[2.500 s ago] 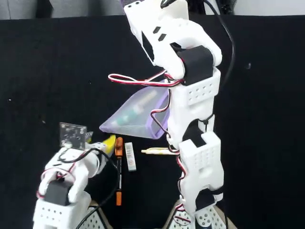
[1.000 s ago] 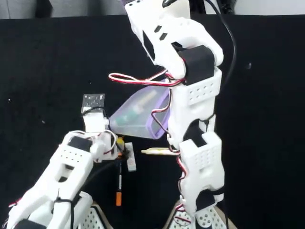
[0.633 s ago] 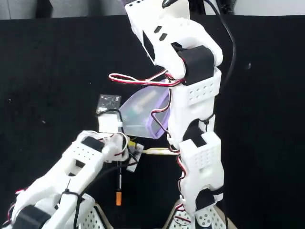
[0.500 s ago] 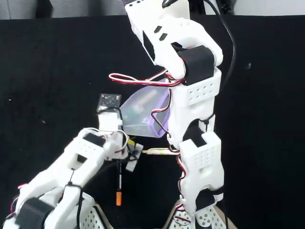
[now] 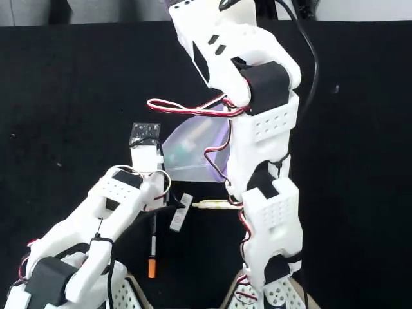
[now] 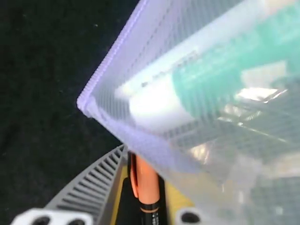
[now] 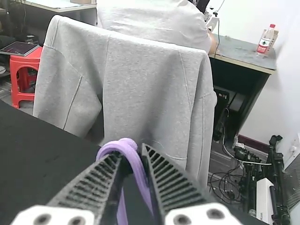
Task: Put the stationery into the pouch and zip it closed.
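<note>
The tall right arm holds a translucent mesh pouch [image 5: 187, 151] with a purple edge up off the black table. My right gripper [image 7: 132, 164] is shut on the pouch's purple edge [image 7: 123, 149]. A white and green stationery item [image 6: 197, 84] lies inside the pouch [image 6: 234, 140]. My left gripper [image 6: 140, 190] is shut on an orange pen [image 6: 146, 187], right under the pouch's lower corner. In the high view the orange pen [image 5: 151, 265] sticks out on the table from under the left arm's wrist [image 5: 147, 164], which sits beside the pouch.
A small white stick-shaped item [image 5: 179, 212] lies tilted on the table [image 5: 71, 96] just below the pouch. A thin yellowish pen [image 5: 212, 205] lies beside it, against the right arm's base column [image 5: 273, 219]. A grey garment [image 7: 126, 89] drapes over a chair behind the table.
The left arm came down by the pouch's lower corner and closed its gripper on the orange pen. The small white item got tilted. The right arm and pouch stayed put.
</note>
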Robot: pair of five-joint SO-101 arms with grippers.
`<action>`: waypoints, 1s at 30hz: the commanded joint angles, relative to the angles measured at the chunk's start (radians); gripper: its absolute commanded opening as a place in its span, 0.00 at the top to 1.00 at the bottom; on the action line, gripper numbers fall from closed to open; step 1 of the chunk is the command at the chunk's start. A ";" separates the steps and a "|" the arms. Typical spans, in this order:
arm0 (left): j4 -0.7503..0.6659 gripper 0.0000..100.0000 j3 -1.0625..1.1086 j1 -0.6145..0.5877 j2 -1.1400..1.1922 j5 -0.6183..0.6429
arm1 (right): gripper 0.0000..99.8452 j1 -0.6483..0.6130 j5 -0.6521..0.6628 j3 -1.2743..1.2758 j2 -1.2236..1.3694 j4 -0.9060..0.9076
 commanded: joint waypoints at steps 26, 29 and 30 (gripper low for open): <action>-0.216 0.97 0.174 -0.300 -0.397 -0.077 | 0.99 -0.008 0.215 0.024 -0.197 -0.055; -0.216 0.97 0.242 -0.300 -0.531 -0.077 | 0.99 -0.014 0.215 0.116 -0.275 -0.117; -0.216 0.97 0.263 -0.300 -0.578 -0.077 | 0.99 -0.015 0.215 0.156 -0.303 -0.147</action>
